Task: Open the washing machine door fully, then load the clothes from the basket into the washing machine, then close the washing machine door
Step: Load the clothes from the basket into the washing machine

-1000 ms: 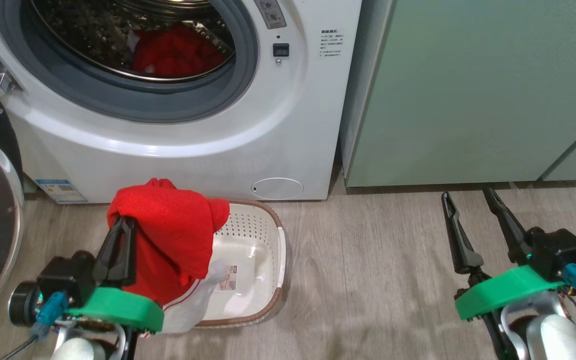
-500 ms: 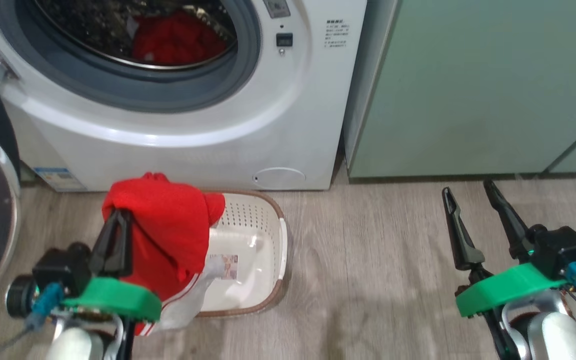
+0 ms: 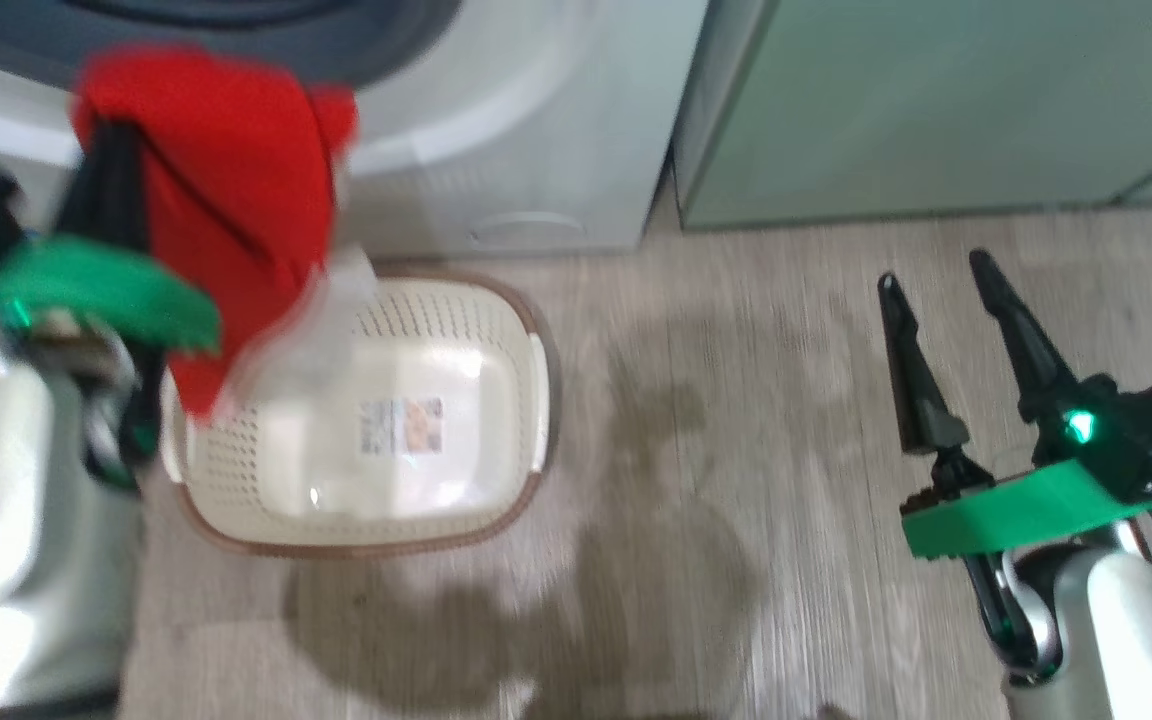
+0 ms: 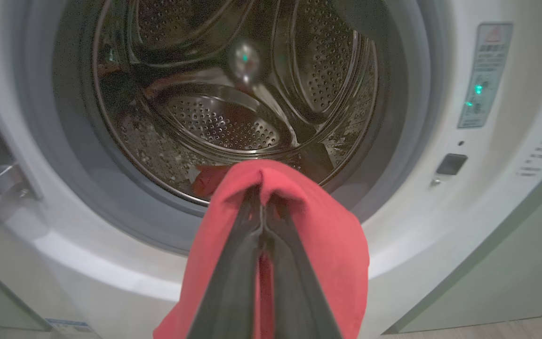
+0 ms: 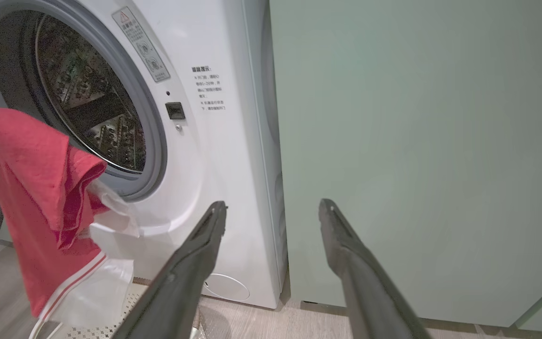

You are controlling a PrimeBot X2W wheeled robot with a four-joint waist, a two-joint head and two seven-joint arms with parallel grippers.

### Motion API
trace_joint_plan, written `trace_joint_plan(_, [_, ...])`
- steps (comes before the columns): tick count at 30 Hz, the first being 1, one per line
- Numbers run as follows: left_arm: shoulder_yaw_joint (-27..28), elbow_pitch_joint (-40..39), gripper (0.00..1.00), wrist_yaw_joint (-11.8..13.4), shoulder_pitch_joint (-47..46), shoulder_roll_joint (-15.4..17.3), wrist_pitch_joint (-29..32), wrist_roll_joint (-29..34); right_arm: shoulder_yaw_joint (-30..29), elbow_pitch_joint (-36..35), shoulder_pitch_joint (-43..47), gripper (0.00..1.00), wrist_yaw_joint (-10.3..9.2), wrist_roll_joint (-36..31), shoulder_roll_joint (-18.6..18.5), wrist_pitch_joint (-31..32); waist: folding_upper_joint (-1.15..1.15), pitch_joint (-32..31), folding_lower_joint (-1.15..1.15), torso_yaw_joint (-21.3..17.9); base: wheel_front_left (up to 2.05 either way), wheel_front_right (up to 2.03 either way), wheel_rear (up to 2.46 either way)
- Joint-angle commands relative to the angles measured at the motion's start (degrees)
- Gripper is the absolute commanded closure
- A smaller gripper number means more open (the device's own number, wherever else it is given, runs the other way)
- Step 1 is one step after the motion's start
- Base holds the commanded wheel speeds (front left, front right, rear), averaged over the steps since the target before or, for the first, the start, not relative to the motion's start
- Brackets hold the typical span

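One red garment [image 4: 313,226] gripped by left hand [image 4: 264,200], red fabric [image 4: 206,180] in washing machine drum [image 4: 224,127], label [image 3: 401,425] in basket [image 3: 534,385], right hand [image 3: 933,272] spread wide.

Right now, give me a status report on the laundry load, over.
Left gripper shut on red garment, held before the open drum. Right gripper open, empty, facing the green cabinet. Basket bare. Drum mouth unobstructed.

The floor [image 3: 756,420] is pale grey-brown wood-look planking, with soft blurry shadows [image 3: 656,570] lying across it. A tall pale green cabinet [image 5: 417,141] stands on it, its front plain and matte, a dark gap running under its base.
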Motion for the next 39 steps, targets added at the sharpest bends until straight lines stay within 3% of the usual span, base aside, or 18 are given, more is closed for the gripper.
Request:
trace_joint_plan(1, [2.9, 1.1, 1.0, -1.0, -6.9, 3.3, 1.6, -0.9, 1.6, -2.0, -2.1, 0.0, 0.0, 0.8, 0.0, -1.3, 0.0, 5.9, -0.02, -3.0, 0.0, 0.0, 0.0])
trace_joint_plan(16, [3.2, 22.2, 1.0, -5.0, -35.2, 14.1, 18.6, -3.2, 5.6, 2.3, -8.2, 0.0, 0.0, 5.1, 0.0, -7.4, 0.0, 18.4, -0.02, -11.5, 0.0, 0.0, 0.0])
trace_joint_plan(29, [3.2, 26.6, 1.0, -5.1, -49.4, 24.9, 33.3, -2.9, 8.4, 2.4, -10.5, 0.0, 0.0, 9.2, 0.0, -8.6, 0.0, 25.7, -0.02, -18.3, 0.0, 0.0, 0.0])
trace_joint_plan(35, [3.2, 24.9, 1.0, -4.2, -53.7, 27.8, 33.8, -1.7, 9.3, 1.4, -11.0, 0.0, 0.0, 10.1, 0.0, -8.6, 0.0, 27.8, -0.02, -20.0, 0.0, 0.0, 0.0])
trace_joint_plan(39, [3.1, 23.2, 1.0, -3.4, -56.5, 28.5, 29.4, -0.3, 9.7, 0.9, -11.3, 0.0, 0.0, 10.5, 0.0, -8.6, 0.0, 28.7, -0.02, -20.9, 0.0, 0.0, 0.0])
